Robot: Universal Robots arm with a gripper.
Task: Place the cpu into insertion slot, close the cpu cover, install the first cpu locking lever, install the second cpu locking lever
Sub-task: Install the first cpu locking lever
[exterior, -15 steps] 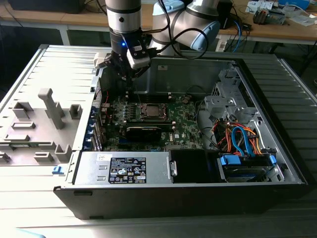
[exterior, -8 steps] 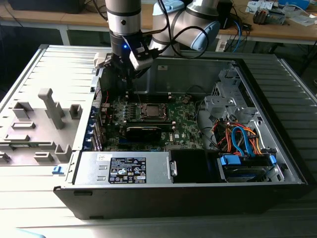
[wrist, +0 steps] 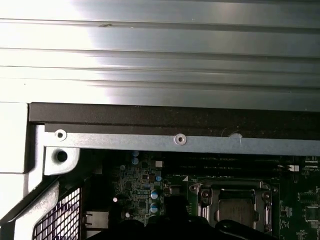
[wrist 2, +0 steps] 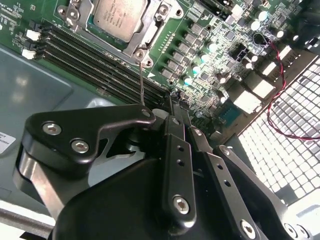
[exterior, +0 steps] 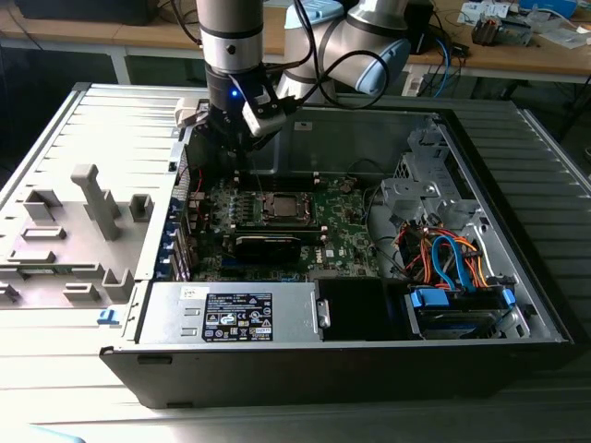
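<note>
I have the gripper (wrist 2: 172, 97) hanging above the green motherboard (exterior: 346, 226), up and left of the insertion slot (exterior: 288, 208) at the middle of the exterior view. In the second wrist view its fingers look drawn together to a narrow tip with nothing between them. The cpu (wrist 2: 120, 17) lies in the socket at that view's upper left, with the cpu cover (wrist 2: 150, 35) apparently closed around it and a thin wire lever (wrist 2: 142, 82) standing up from its corner. I judge the risk to be catching that lever off-centre, so it springs away, or scraping the capacitors (wrist 2: 197, 67) nearby.
</note>
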